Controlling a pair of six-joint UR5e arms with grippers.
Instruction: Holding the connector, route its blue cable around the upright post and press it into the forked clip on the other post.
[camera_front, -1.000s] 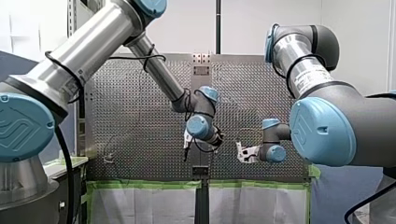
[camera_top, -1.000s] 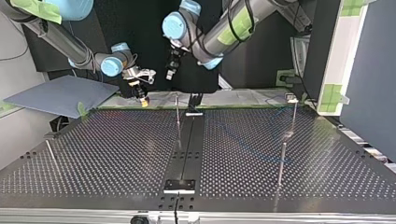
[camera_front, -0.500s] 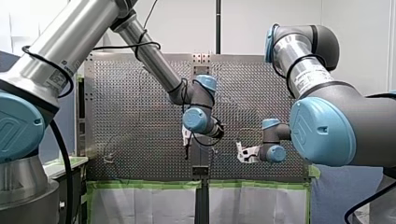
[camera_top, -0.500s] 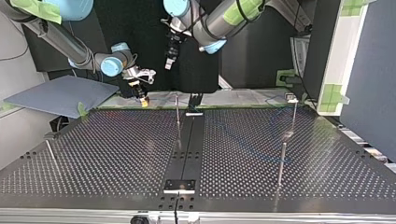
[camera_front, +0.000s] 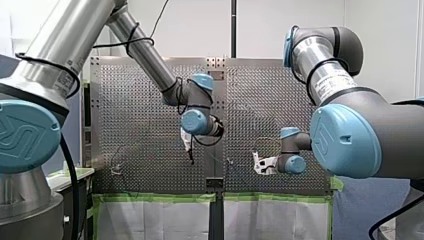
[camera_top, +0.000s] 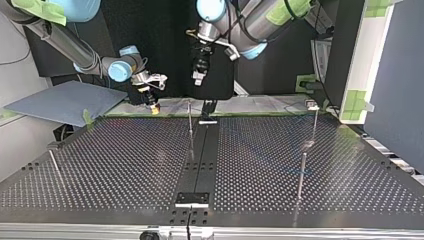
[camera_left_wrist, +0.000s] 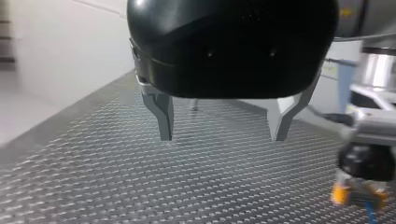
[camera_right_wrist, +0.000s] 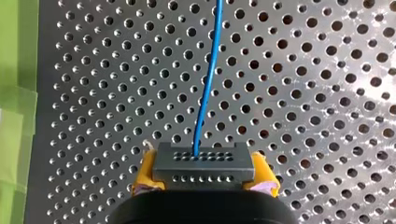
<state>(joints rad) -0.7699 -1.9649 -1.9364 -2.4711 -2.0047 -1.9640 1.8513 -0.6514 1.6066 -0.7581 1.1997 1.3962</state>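
Note:
In the right wrist view a grey connector (camera_right_wrist: 201, 163) sits between the yellow pads (camera_right_wrist: 144, 175) of my right gripper, which is shut on it. Its blue cable (camera_right_wrist: 208, 79) runs ahead over the perforated table (camera_right_wrist: 327, 93). The top view has my right gripper (camera_top: 152, 106) low over the table's far edge, at the left. My left gripper (camera_left_wrist: 222, 135) is open and empty, its metal fingers (camera_left_wrist: 163, 116) wide apart; it hangs in the air (camera_top: 199, 77) above the far edge. Thin posts stand at the middle (camera_top: 190, 125) and the right (camera_top: 301, 175), one (camera_top: 313, 117) topped by a clip.
A short tilted post (camera_top: 55, 165) stands at the top view's left. A black strip (camera_top: 200, 160) runs down the table's middle. A grey sheet (camera_top: 65, 102) lies beyond the far left corner. Green tape (camera_front: 160, 197) lines the table's edge in the front view.
My left arm has swung: its gripper moved left and a little up in the front view, right in the top view. My right arm and the connector have stayed still.

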